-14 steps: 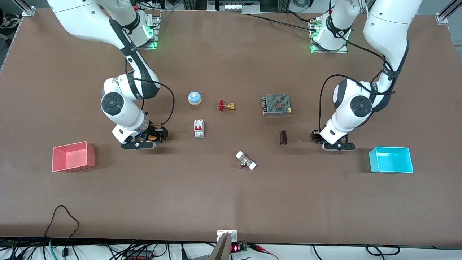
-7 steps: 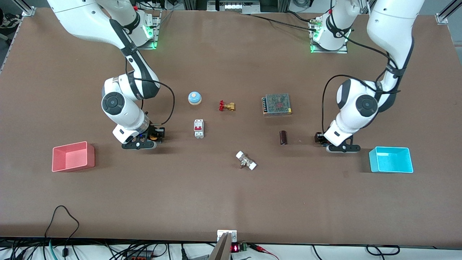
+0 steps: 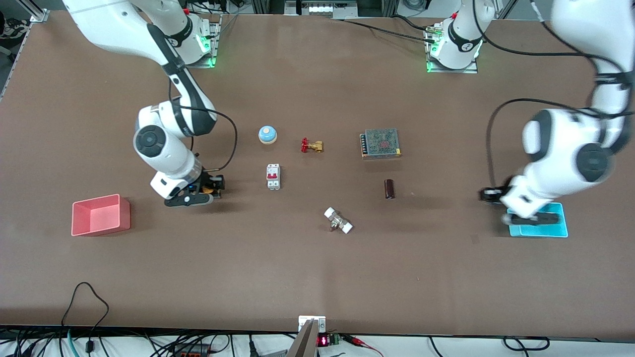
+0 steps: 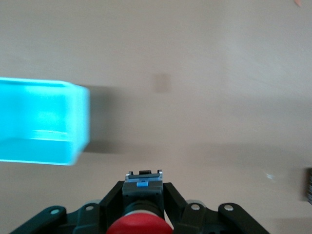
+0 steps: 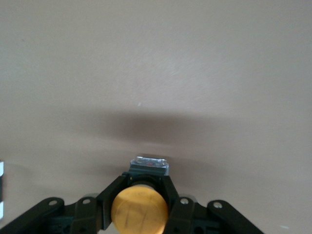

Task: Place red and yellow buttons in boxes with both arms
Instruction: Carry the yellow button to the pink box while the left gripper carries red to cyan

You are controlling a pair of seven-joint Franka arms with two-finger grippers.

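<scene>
My left gripper (image 3: 490, 195) is shut on the red button (image 4: 140, 225) and holds it in the air beside the cyan box (image 3: 559, 224), whose rim my left hand partly covers. In the left wrist view the gripper (image 4: 143, 186) clamps the button's black body, and the cyan box (image 4: 41, 122) stands apart from it. My right gripper (image 3: 213, 186) is shut on the yellow button (image 3: 209, 189), low over the table, some way from the pink-red box (image 3: 100, 214). In the right wrist view the gripper (image 5: 146, 181) holds the yellow button (image 5: 140, 209) over bare table.
In the middle of the table are a blue dome bell (image 3: 267, 134), a brass valve with a red handle (image 3: 312, 146), a white circuit breaker (image 3: 273, 176), a metal power supply (image 3: 380, 143), a dark cylinder (image 3: 389, 189) and a white-ended fitting (image 3: 338, 220).
My left arm has swung toward the cyan box, carrying the red button away from the dark cylinder. My right gripper has shifted slightly toward the pink-red box with the yellow button.
</scene>
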